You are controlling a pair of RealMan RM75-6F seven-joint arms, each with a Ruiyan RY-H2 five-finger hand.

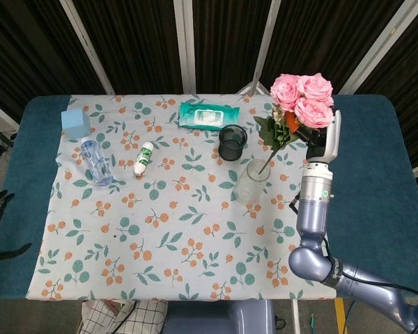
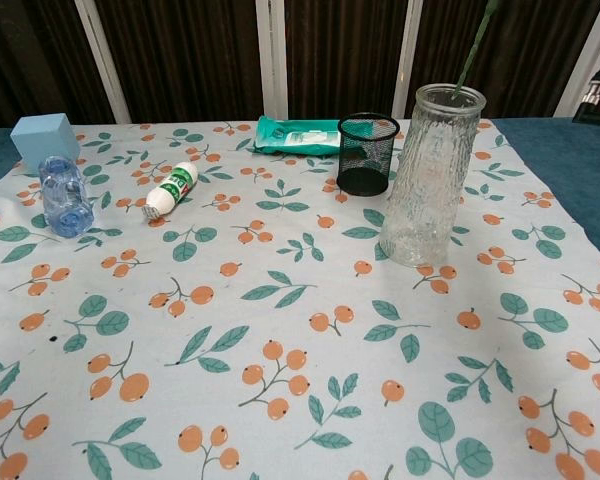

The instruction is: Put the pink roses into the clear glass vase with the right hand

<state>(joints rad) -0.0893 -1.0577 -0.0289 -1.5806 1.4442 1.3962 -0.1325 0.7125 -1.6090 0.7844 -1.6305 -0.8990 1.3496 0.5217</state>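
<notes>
right hand (image 1: pixel 323 142) holds pink roses (image 1: pixel 301 97) above clear glass vase (image 2: pixel 428 173).

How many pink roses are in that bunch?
3 pink roses show, clustered above the right hand: one upper left, one upper right, one lower right. More may hide behind them.

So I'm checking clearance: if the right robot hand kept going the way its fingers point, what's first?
Nothing on the table, probably: the right robot hand points up toward the far edge; only dark curtain beyond.
</notes>
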